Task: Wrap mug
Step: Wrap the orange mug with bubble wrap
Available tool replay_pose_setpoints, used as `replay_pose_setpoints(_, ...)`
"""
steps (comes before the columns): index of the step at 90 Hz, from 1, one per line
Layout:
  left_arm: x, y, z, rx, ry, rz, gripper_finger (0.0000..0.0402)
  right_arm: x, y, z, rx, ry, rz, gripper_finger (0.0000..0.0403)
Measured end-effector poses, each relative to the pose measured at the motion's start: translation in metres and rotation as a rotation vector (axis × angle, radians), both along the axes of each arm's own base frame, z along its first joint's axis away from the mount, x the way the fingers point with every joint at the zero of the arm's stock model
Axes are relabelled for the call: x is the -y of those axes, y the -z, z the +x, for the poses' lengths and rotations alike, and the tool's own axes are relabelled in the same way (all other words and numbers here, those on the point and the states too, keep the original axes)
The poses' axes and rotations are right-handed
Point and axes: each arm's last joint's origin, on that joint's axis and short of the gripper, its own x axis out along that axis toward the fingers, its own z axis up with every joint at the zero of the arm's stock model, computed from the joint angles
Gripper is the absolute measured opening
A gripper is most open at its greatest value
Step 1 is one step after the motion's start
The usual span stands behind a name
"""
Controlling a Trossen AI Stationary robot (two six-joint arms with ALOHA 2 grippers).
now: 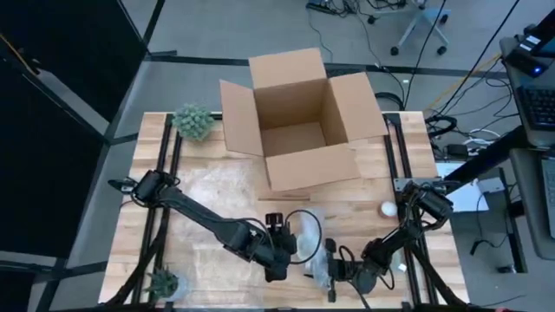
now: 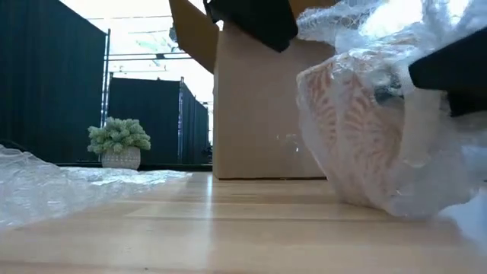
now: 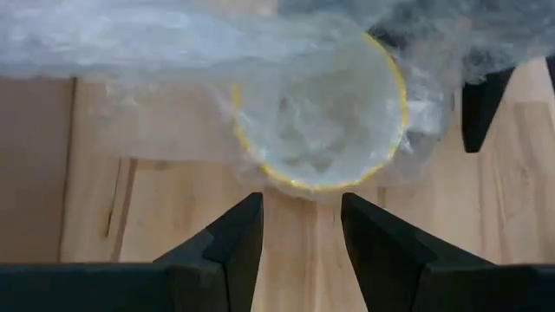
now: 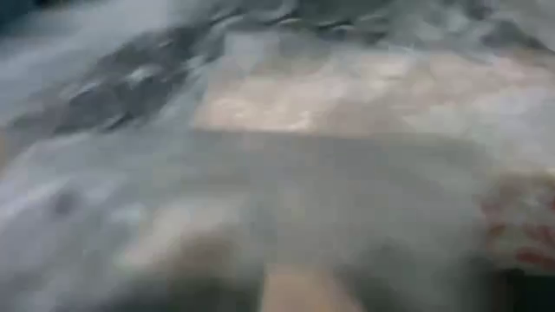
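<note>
— Where's the mug [image 3: 319,111]?

— On its side, bundled in bubble wrap [image 2: 426,152], its mouth just ahead of my left gripper [image 3: 301,227] — fingers apart, grasping nothing.

— And the right gripper [image 1: 340,270]?

— Pressed against the far side of the bundle; I can't tell whether it's clenched.

— What worries you?

— The wrap looks loose. If I push with the left, the mug could roll, or the film could spring open — nothing seems to pin it down.
</note>
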Motion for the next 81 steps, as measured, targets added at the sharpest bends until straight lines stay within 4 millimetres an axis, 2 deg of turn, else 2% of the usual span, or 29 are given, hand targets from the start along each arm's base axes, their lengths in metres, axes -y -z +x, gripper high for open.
replay_pose_setpoints(21, -0.002, 0.012, 0.014, 0.023, 0.036, 0.002, 0.0146, 0.003, -0.016, -0.002, -0.021, 0.004, 0.010, 0.0145)
replay_pose_setpoints(57, -0.008, 0.027, 0.035, 0.069, 0.082, -0.047, 0.0146, 0.003, -0.015, -0.005, -0.100, -0.029, 0.099, 0.0146)
replay_pose_setpoints(69, -0.008, 0.033, 0.037, 0.055, 0.087, -0.055, 0.0146, 0.005, -0.026, -0.009, -0.153, -0.085, 0.149, 0.0146)
replay_pose_setpoints(81, -0.008, 0.034, 0.037, 0.051, 0.091, -0.056, 0.0146, 0.007, -0.048, -0.017, -0.204, -0.148, 0.223, 0.0146)
